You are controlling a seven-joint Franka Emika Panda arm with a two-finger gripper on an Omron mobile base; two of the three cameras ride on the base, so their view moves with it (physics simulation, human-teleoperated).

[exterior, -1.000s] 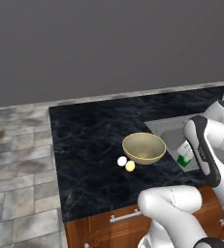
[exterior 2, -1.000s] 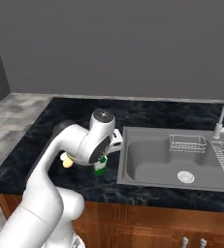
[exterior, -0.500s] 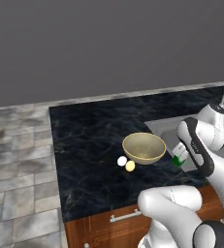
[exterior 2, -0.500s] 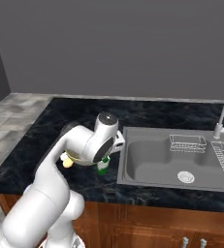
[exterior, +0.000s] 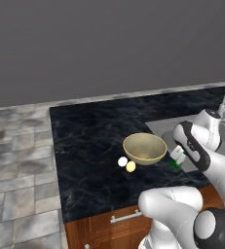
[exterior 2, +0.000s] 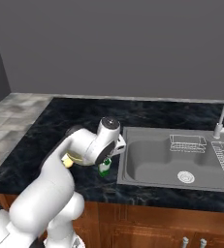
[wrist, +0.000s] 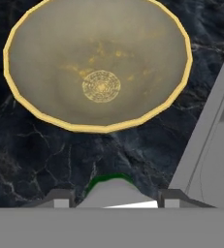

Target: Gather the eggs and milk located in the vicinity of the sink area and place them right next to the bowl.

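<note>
My arm has swung away from the sink; my fingers grip the milk beside the bowl.

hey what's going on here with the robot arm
The white arm's gripper is shut on the small green-and-white milk carton, holding it over the dark counter between the grey metal sink and the wide tan-yellow bowl. The white egg and pale yellow egg already sit beside the bowl.
</note>
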